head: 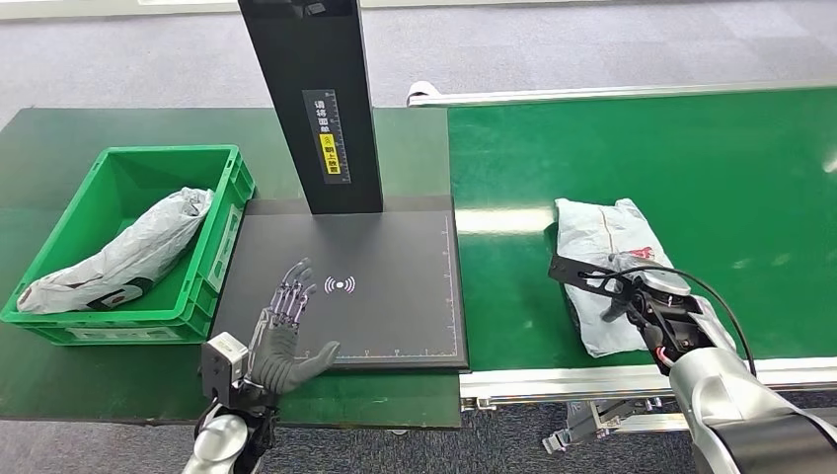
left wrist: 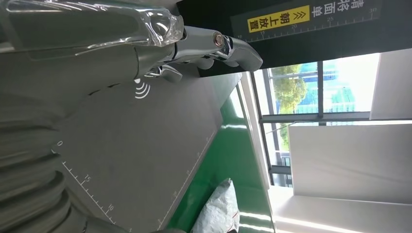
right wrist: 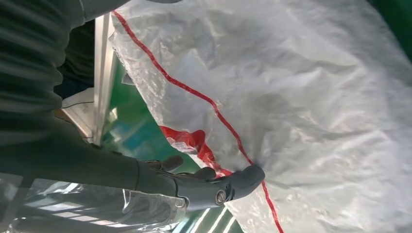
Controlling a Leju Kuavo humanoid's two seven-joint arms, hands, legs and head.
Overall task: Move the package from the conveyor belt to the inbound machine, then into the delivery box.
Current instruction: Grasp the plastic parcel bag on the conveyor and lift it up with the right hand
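Observation:
A crumpled white plastic package (head: pixel 602 232) with red print lies on the green conveyor belt (head: pixel 691 168), near its front edge. My right hand (head: pixel 646 296) is on the package's near end. In the right wrist view the thumb (right wrist: pixel 218 187) presses into the package (right wrist: pixel 301 97) with dark fingers curled close beside it, pinching the plastic. My left hand (head: pixel 281 336) hovers with fingers spread over the front left of the inbound machine's black plate (head: pixel 395 286), holding nothing. In the left wrist view the hand (left wrist: pixel 121 53) is above the plate (left wrist: pixel 141 145), with the package (left wrist: pixel 221 208) beyond.
The machine's black column (head: pixel 316 99) rises at the back of the plate. A green delivery box (head: pixel 227 173) stands left of the plate with a grey bag (head: pixel 128 252) inside. The belt's metal rail (head: pixel 553 380) runs along the front.

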